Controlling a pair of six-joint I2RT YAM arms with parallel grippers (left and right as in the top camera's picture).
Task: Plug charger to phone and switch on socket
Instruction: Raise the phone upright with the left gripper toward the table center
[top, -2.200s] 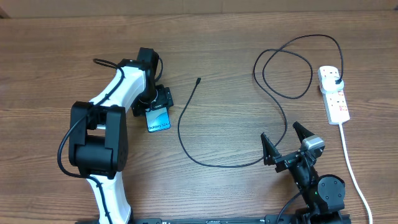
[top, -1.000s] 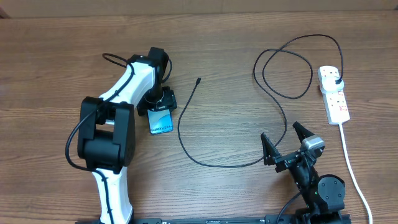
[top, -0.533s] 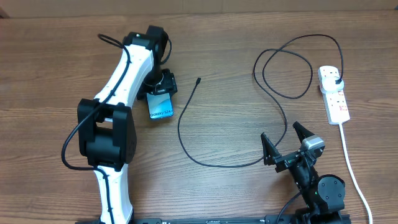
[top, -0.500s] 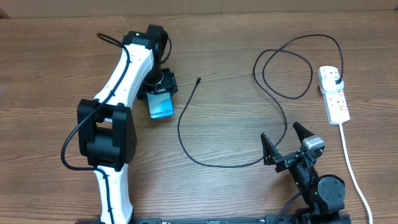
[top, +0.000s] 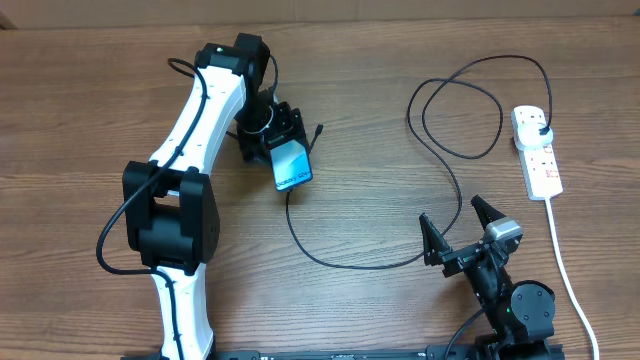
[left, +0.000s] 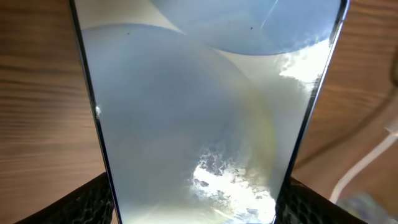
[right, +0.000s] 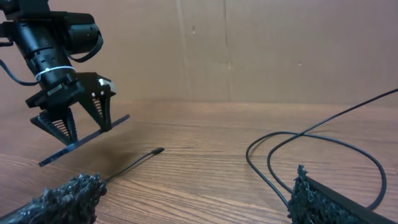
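Your left jaws are clamped on the upper end of the slim rectangular smartphone with dark edges and a light-blue screen (top: 292, 166). They hold it clear of the brown wood-grain tabletop (top: 380, 320). From the right wrist view it hangs edge-on and tilted, its far end higher than its near end. In the left wrist view the glossy screen fills about the middle half of the picture. The long thin black charger cable (top: 350, 266) lies loose on the tabletop, and its small connector tip (top: 318, 128) sits just beside the phone, to the right of the jaws. Seen from overhead, the phone's lower end overlaps the cable just below that tip. From there the cable sweeps round and loops up to its black plug (top: 541, 130), which sits on the far end of the white elongated power strip (top: 540, 165). A thick white cord (top: 570, 285) trails from the strip's near end. Your right jaws stand wide apart with nothing between them, raised over the tabletop beside the cable's bend and well apart from the phone.
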